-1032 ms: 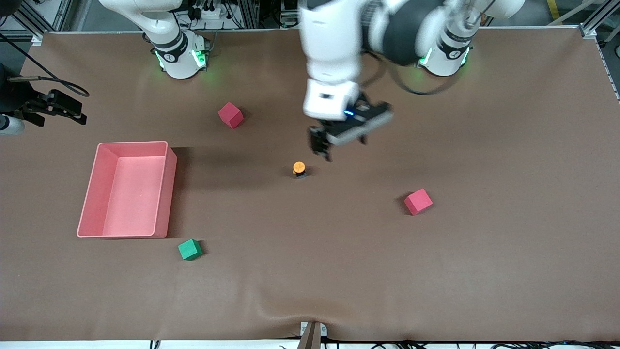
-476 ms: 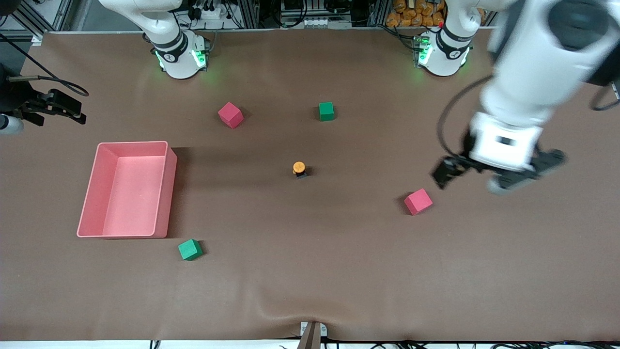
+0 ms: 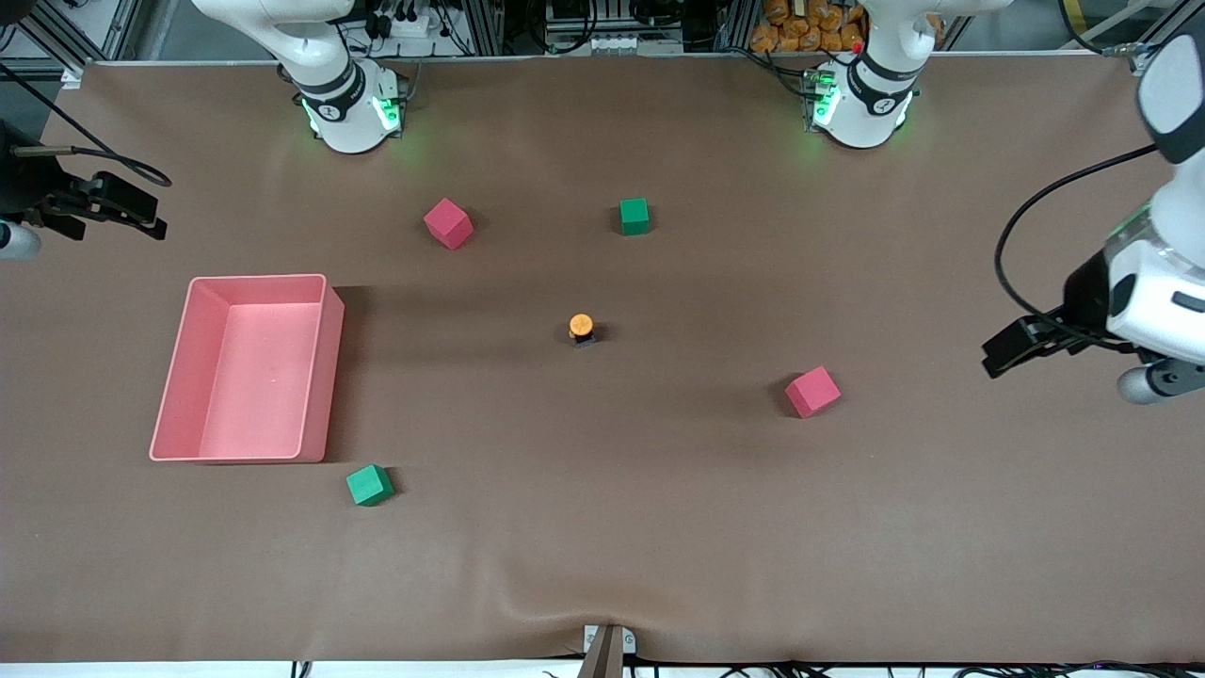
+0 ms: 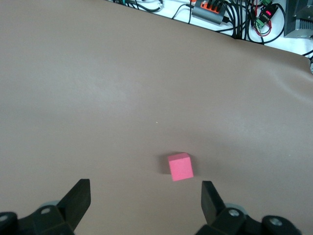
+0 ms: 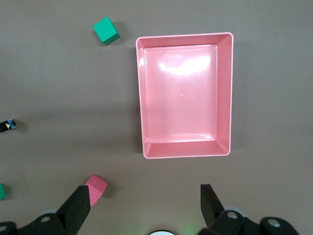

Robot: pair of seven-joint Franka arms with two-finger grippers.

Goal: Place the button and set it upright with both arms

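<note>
The button (image 3: 582,328) stands upright in the middle of the table, orange cap up on its dark body. It also shows small at the edge of the right wrist view (image 5: 7,125). My left gripper (image 3: 1009,347) is open and empty, up over the left arm's end of the table, well away from the button. In the left wrist view (image 4: 145,188) it has only a red cube (image 4: 180,166) and bare mat under it. My right gripper (image 3: 132,212) is open and empty (image 5: 144,192), high over the right arm's end near the pink tray (image 5: 225,98).
The pink tray (image 3: 320,367) lies toward the right arm's end. A red cube (image 3: 447,223) and a green cube (image 3: 634,216) lie farther from the front camera than the button. A red cube (image 3: 811,391) and a green cube (image 3: 368,485) lie nearer.
My left arm has swung from over the button out to its own end of the table, uncovering the green cube. The button and the right arm have not moved.
</note>
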